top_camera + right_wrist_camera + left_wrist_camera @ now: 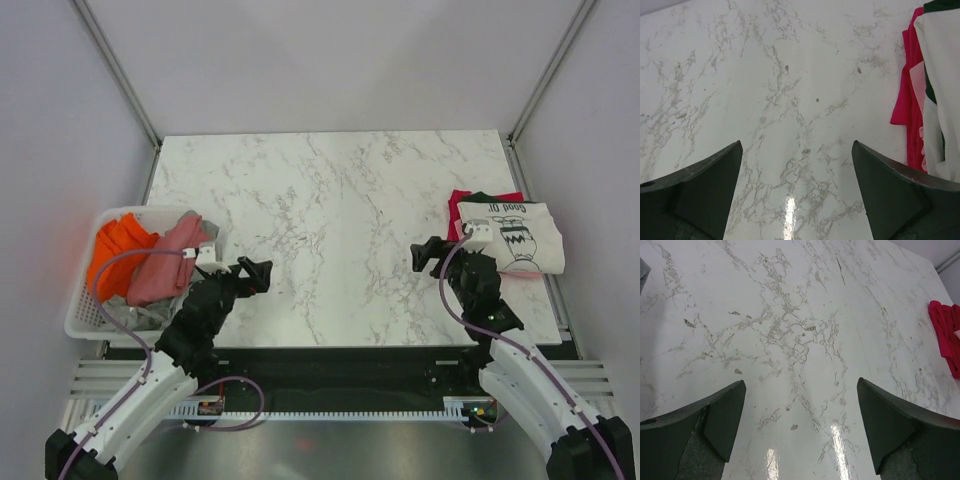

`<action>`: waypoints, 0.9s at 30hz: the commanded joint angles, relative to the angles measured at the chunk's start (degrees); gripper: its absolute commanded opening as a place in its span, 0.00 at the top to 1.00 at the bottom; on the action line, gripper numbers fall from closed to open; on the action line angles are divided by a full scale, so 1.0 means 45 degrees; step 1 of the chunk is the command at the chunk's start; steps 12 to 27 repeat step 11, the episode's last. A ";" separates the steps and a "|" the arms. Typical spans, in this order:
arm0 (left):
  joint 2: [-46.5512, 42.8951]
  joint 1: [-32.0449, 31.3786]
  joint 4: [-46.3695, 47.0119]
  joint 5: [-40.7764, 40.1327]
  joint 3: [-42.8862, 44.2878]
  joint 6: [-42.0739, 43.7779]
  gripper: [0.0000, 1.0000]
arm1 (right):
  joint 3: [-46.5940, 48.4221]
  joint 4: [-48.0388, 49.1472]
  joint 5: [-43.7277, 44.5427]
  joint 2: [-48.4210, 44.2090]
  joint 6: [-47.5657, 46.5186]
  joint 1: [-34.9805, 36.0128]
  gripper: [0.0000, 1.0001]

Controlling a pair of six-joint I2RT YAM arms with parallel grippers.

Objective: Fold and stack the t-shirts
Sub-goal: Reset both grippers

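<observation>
Top external view: the folded cream t-shirt (pixel 512 235) lies at the right edge of the marble desk (pixel 330 200), printed side up. Its long axis runs left to right, and the lettering along its far edge reads upside down from this camera. It rests on the crimson t-shirt (pixel 460 205), which sticks out at the far left corner. The white basket (pixel 85 320) on the left holds the other shirts. The orange t-shirt (pixel 115 250) is crumpled at the far side, the dusty-rose t-shirt (pixel 165 265) lies diagonally towards the right rim, and the grey t-shirt (pixel 140 315) is underneath. The left claw (pixel 255 272) is just right of the basket and the right claw (pixel 428 255) just left of the cream shirt. Both have their fingers spread apart and empty over bare marble, as the wrist views confirm
</observation>
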 commanded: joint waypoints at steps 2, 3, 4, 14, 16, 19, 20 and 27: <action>-0.0108 0.0058 0.0697 -0.0584 -0.0054 0.0607 0.00 | -0.0276 0.1091 0.0117 -0.1025 0.0105 -0.0006 0.02; -0.0069 0.0058 0.0638 -0.0603 0.0023 0.0626 0.00 | -0.0334 0.1090 0.0117 -0.1181 0.0125 -0.0006 0.02; -0.0010 0.0058 0.0599 -0.0622 0.0043 0.0626 0.00 | -0.0374 0.1071 0.0194 -0.1221 0.0125 -0.0006 0.02; -0.0048 0.0058 0.0560 -0.0779 0.0102 0.0627 0.00 | -0.0237 0.1168 0.0058 -0.0831 0.0105 -0.0006 0.02; -0.0048 0.0058 0.0560 -0.0779 0.0102 0.0627 0.00 | -0.0237 0.1168 0.0058 -0.0831 0.0105 -0.0006 0.02; -0.0048 0.0058 0.0560 -0.0779 0.0102 0.0627 0.00 | -0.0237 0.1168 0.0058 -0.0831 0.0105 -0.0006 0.02; -0.0048 0.0058 0.0560 -0.0779 0.0102 0.0627 0.00 | -0.0237 0.1168 0.0058 -0.0831 0.0105 -0.0006 0.02; -0.0048 0.0058 0.0560 -0.0779 0.0102 0.0627 0.00 | -0.0237 0.1168 0.0058 -0.0831 0.0105 -0.0006 0.02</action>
